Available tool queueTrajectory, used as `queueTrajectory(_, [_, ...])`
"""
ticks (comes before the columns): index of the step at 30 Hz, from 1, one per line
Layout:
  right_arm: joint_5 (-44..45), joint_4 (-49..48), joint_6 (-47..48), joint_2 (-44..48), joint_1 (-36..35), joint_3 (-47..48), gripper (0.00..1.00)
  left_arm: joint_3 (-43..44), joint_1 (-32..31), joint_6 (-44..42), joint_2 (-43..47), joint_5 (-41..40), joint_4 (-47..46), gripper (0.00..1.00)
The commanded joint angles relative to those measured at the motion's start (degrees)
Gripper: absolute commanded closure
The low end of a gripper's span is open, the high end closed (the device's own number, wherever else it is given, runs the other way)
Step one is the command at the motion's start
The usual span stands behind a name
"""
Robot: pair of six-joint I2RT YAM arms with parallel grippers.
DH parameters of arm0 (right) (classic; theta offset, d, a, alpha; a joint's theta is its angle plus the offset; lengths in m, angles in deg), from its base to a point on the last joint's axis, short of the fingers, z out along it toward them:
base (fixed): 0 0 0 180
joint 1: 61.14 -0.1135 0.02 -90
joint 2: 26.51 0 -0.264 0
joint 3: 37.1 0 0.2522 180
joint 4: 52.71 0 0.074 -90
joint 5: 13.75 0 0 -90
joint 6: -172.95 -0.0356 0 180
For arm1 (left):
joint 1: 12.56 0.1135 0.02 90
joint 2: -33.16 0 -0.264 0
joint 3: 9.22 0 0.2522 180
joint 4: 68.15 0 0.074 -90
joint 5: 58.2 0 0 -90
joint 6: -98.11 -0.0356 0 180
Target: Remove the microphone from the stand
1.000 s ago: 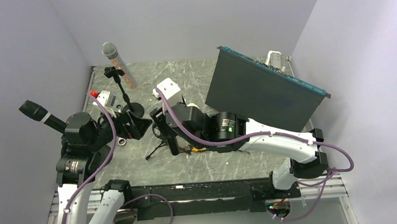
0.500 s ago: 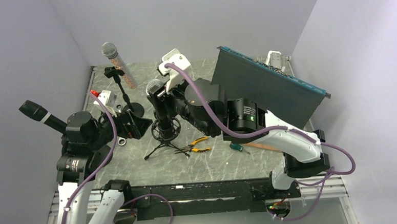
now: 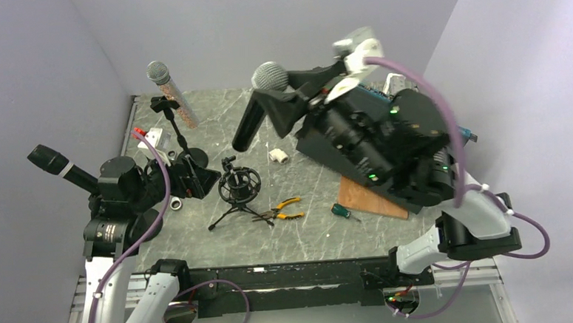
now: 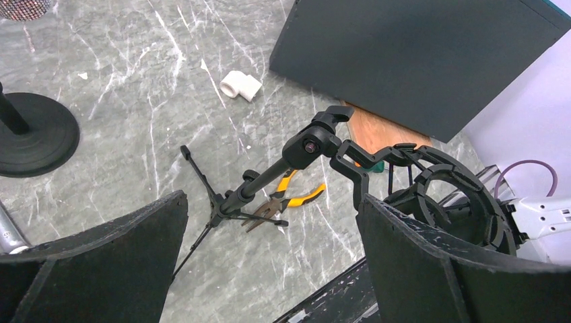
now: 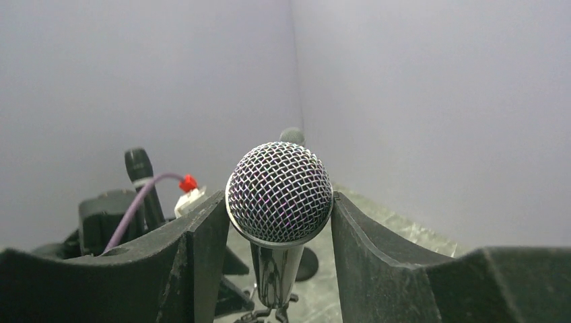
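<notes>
A black microphone [image 3: 250, 123] with a silver mesh head [image 3: 269, 76] hangs high in the air, clear of its stand. My right gripper [image 3: 266, 103] is shut on it; in the right wrist view the head [image 5: 279, 192] sits between the pads of that gripper [image 5: 279, 205]. The small black tripod stand [image 3: 234, 208] with its empty ring-shaped shock mount [image 3: 239, 185] stands on the marble table below. My left gripper [image 3: 196, 181] is open just left of the mount. In the left wrist view the stand [image 4: 269, 176] and mount [image 4: 444, 202] lie just beyond that gripper [image 4: 271, 200].
A second microphone [image 3: 159, 72] stands behind a round-base stand [image 3: 192, 160] at back left. A black microphone [image 3: 50, 160] sticks out by the left arm. A dark panel [image 3: 356, 128], wooden board [image 3: 367, 198], yellow pliers [image 3: 282, 208], screwdriver [image 3: 343, 211] and white pipe elbow [image 3: 279, 155] lie around.
My right gripper rose up and to the right with the microphone, pulling it out of the shock mount, which now stands empty. The left arm barely moved.
</notes>
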Motion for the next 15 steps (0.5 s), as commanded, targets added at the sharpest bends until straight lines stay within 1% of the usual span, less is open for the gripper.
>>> queueTrajectory(1, [3.7, -7.4, 4.9, 3.6, -0.2, -1.8, 1.00, 2.8, -0.2, 0.4, -0.2, 0.2, -0.8, 0.01])
queueTrajectory(5, [16.4, -9.3, 10.8, 6.6, -0.2, -7.7, 1.00, 3.0, -0.2, 0.1, -0.2, 0.2, -0.5, 0.01])
queueTrajectory(8, [28.1, -14.4, 17.5, 11.5, 0.0, -19.1, 1.00, 2.9, -0.1, -0.1, -0.4, 0.3, -0.4, 0.01])
queueTrajectory(10, [32.8, -15.9, 18.4, 14.8, 0.3, -25.7, 1.00, 2.8, -0.2, 0.0, -0.5, 0.4, -0.7, 0.01])
queueTrajectory(11, [34.1, -14.0, 16.5, 16.6, 0.7, -27.9, 1.00, 2.6, -0.2, 0.1, -0.7, 0.4, -0.9, 0.01])
queueTrajectory(12, [34.2, -9.8, 12.5, 18.2, 1.3, -29.5, 1.00, 2.4, -0.2, 0.2, -0.7, 0.6, -1.2, 0.01])
queueTrajectory(13, [33.4, -4.8, 7.4, 20.1, 2.0, -30.6, 1.00, 2.3, -0.2, 0.3, -0.9, 0.8, -1.5, 0.01])
queueTrajectory(15, [28.7, 5.5, -3.7, 23.2, 4.8, -32.6, 1.00, 1.8, -0.2, 0.7, -1.1, 1.3, -2.2, 0.01])
